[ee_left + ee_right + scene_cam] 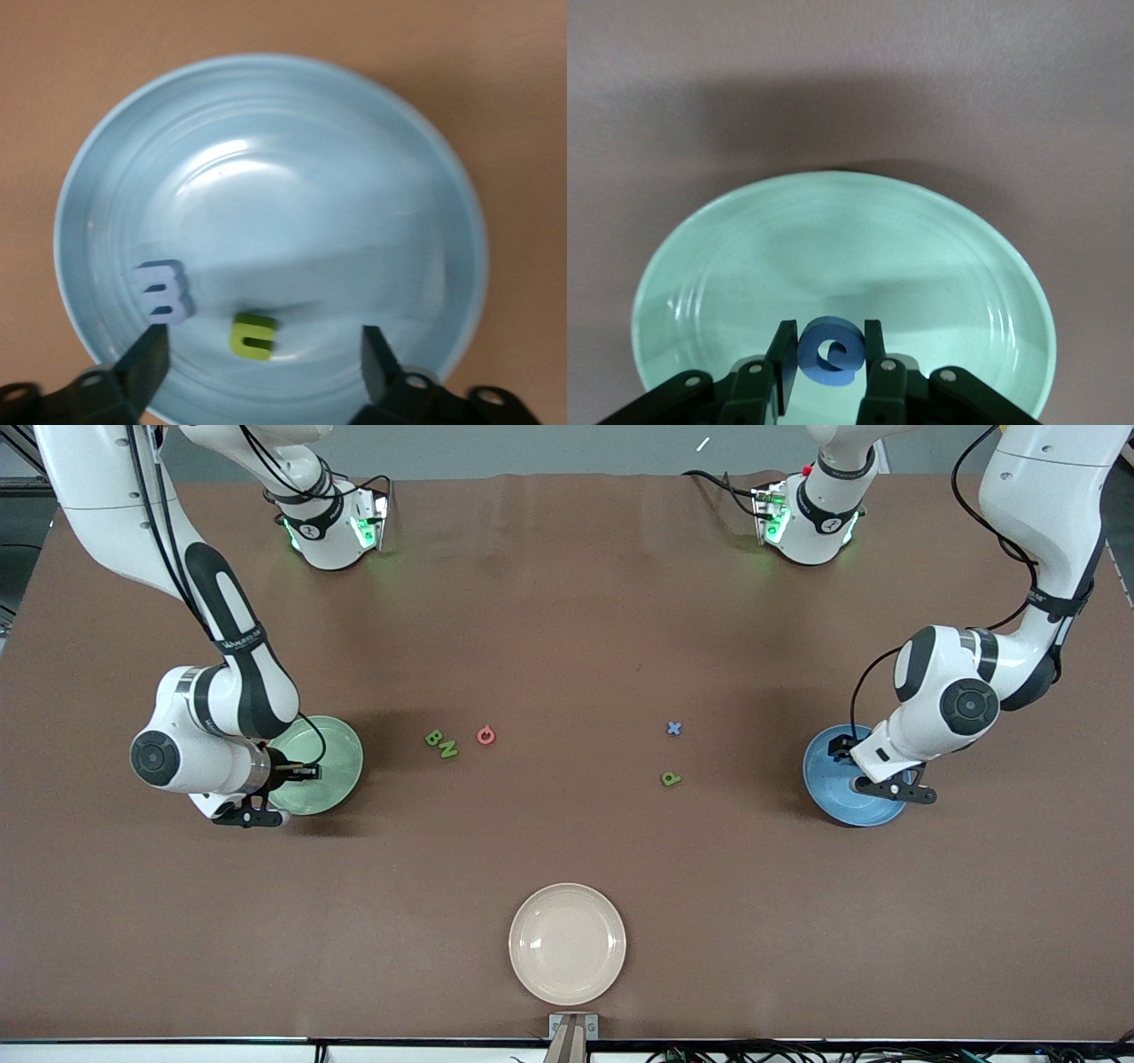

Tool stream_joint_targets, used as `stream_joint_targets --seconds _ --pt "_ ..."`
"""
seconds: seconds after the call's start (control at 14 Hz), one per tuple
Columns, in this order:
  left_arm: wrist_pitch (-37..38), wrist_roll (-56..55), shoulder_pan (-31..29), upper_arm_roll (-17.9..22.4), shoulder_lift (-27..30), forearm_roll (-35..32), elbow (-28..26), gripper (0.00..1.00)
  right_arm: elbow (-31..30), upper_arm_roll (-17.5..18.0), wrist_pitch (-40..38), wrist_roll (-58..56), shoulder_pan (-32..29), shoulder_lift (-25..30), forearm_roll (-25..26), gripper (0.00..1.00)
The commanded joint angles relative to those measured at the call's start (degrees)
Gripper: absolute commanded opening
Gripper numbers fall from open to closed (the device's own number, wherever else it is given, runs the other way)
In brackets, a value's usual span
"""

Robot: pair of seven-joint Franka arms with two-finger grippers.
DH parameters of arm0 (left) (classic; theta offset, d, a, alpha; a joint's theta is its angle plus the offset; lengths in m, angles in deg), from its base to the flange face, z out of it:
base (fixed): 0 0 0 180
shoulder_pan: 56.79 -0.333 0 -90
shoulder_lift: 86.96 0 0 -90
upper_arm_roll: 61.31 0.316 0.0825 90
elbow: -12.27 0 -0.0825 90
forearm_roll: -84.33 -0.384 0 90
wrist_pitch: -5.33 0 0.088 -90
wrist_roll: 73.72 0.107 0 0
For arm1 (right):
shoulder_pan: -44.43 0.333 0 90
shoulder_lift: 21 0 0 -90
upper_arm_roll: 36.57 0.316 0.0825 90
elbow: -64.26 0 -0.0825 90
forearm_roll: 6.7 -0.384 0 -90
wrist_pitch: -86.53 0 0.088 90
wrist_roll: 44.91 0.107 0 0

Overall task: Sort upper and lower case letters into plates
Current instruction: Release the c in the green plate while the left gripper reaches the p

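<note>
Blue lowercase e (828, 351): pinched upright between the right gripper's (829, 372) fingers, directly over the mint green plate (726, 266), not yet resting in it.
Key relation: plate floor straight below the e; only a release needed, no sideways travel.
Mint green plate position: well in from the tabletop's edge, toward the right arm's end, no other letter visible in it.
Left gripper (264, 359): spread wide over the sky blue plate (266, 159), holding nothing.
Sky blue plate contents: pale blue letter (164, 290) and green letter (253, 336) lying flat between the spread fingertips.
Loose letters, mid-tabletop: green B (433, 737), green N (448, 749) and red letter (485, 734) toward the right arm's end; blue x (674, 728) and green d-like letter (671, 779) toward the left arm's end.
Nearer arm, judged: left for the x and its green neighbour, right for the other three.
Cream plate (567, 943): by the tabletop's edge nearest the front camera, unused.
</note>
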Motion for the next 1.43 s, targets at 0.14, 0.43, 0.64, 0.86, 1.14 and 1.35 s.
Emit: stream_joint_targets --seconds 0.14,0.43,0.64,0.86,1.14,1.35 --pt "5.15 -14.15 1.12 -7.88 -1.0 -0.17 6.0 0.99 -1.47 0.72 0.61 -0.75 -0.92 1.14 -0.01 0.15" --pt "5.15 -33.31 8.58 -9.22 -6.44 -0.17 12.93 0.99 -1.47 0.72 0.7 -0.75 -0.92 0.79 -0.01 0.19" --pt "5.06 -44.58 14.2 -9.13 -12.5 -0.35 19.79 0.99 -1.38 0.8 0.79 -0.75 -0.92 0.09 -0.01 0.23" --pt "5.06 -52.32 18.25 -8.96 -17.35 -0.96 25.25 0.99 -1.47 0.81 1.49 -0.75 -0.92 -0.61 -0.01 0.27" --pt "5.06 -53.57 21.51 -8.34 -19.99 -0.96 26.92 0.99 -1.03 0.81 0.7 -0.75 -0.92 -0.53 -0.01 1.0" --pt "4.98 -53.75 24.84 -5.28 -20.43 -0.97 27.1 0.99 1.85 0.89 -4.54 0.04 -0.31 0.0 -0.01 1.0"
